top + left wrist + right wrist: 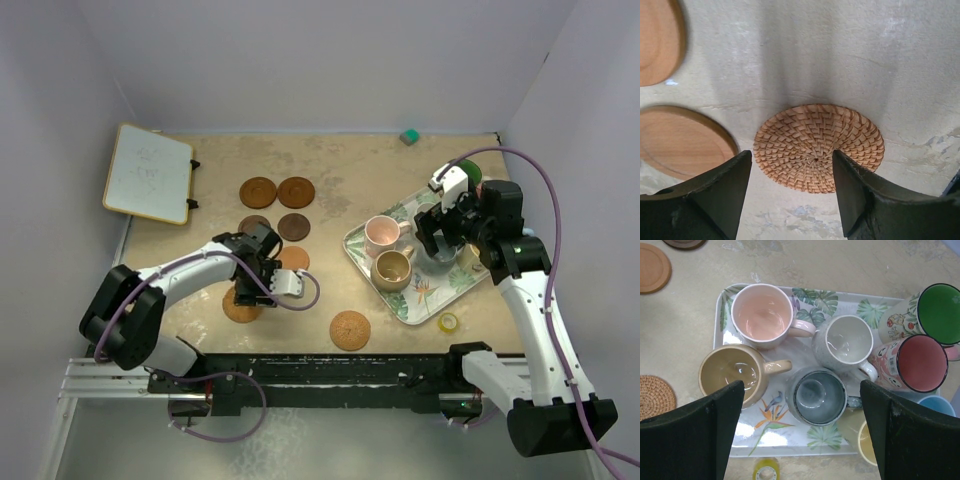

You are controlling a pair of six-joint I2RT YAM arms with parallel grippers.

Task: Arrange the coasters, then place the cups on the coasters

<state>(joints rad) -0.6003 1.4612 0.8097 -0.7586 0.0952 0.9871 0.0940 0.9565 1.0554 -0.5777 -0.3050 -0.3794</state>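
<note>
Left gripper (792, 155) open, empty, over the woven rattan coaster (818, 148), which lies flat on the table (840, 50) near a wooden coaster (685, 142). Coaster likely light, stiff, grippy weave, thin edge: pinch across the rim. Right gripper (802, 385) wide open, empty, above the slate mug (819, 396) on the tray (722, 305). Mugs likely heavy, glazed, breakable.

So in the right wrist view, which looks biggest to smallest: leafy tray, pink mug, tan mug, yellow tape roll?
1. leafy tray
2. pink mug and tan mug: about alike, tan partly hidden, so tied.
3. yellow tape roll, cut off by the frame edge.
</note>
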